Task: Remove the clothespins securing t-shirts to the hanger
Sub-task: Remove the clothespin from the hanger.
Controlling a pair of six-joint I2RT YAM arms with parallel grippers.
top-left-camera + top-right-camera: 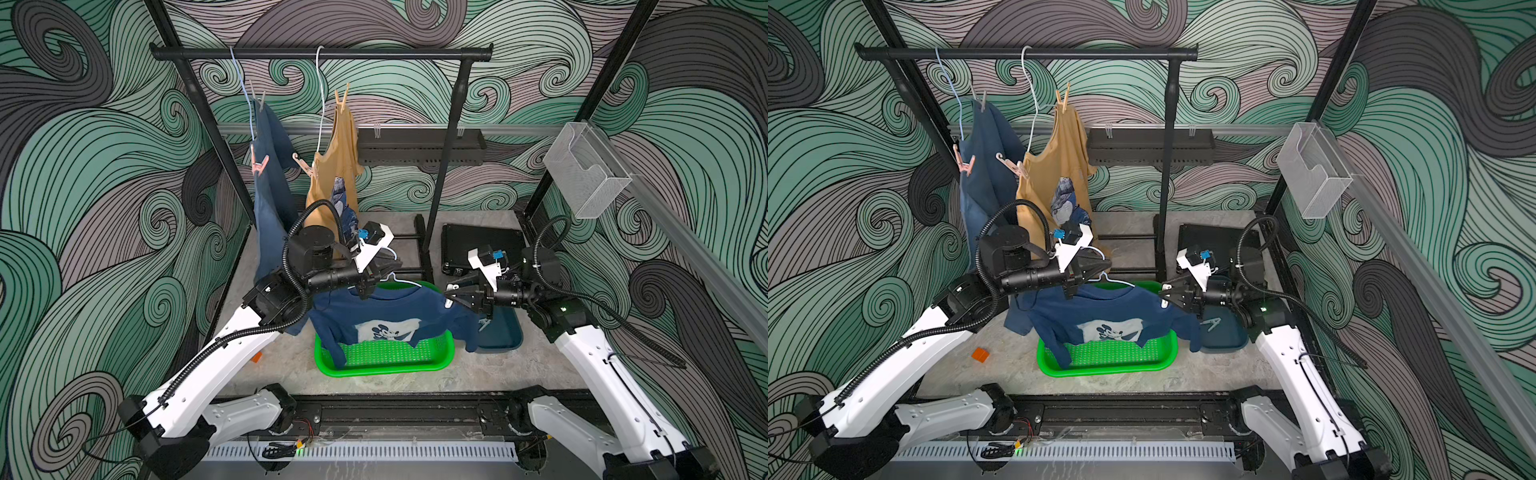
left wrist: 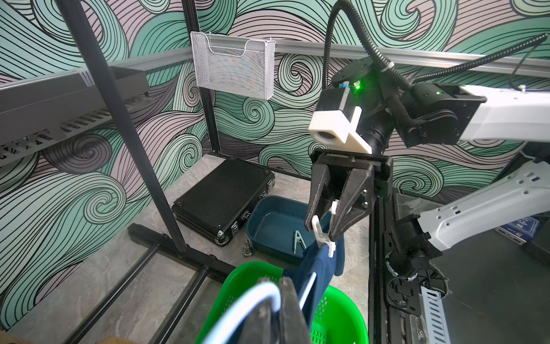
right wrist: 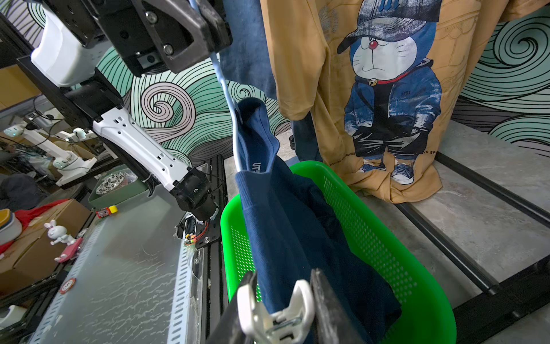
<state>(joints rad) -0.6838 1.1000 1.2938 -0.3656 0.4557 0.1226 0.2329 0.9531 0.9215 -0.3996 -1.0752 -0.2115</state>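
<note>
A navy t-shirt (image 1: pixel 390 311) with a Mickey patch hangs on a white hanger (image 1: pixel 399 279) over the green basket. My left gripper (image 1: pixel 374 276) is shut on the hanger's hook (image 2: pixel 256 295). At the shirt's right shoulder, my right gripper (image 3: pixel 279 286) is closing on the handles of a white clothespin (image 3: pixel 276 309), with both fingers touching it. On the rack hang a blue t-shirt (image 1: pixel 270 187) and a mustard t-shirt (image 1: pixel 336 166). Each has a pink clothespin (image 1: pixel 259 164) (image 1: pixel 302 164) low down and a grey (image 1: pixel 261 102) or tan one (image 1: pixel 341 102) up high.
The green basket (image 1: pixel 440 361) sits under the navy shirt. Right of it, a dark teal tray (image 2: pixel 268 220) holds a teal clothespin (image 2: pixel 297 242). Behind are a black case (image 1: pixel 482 245) and the rack's pole (image 1: pixel 440 187). An orange block (image 1: pixel 980 354) lies at the left.
</note>
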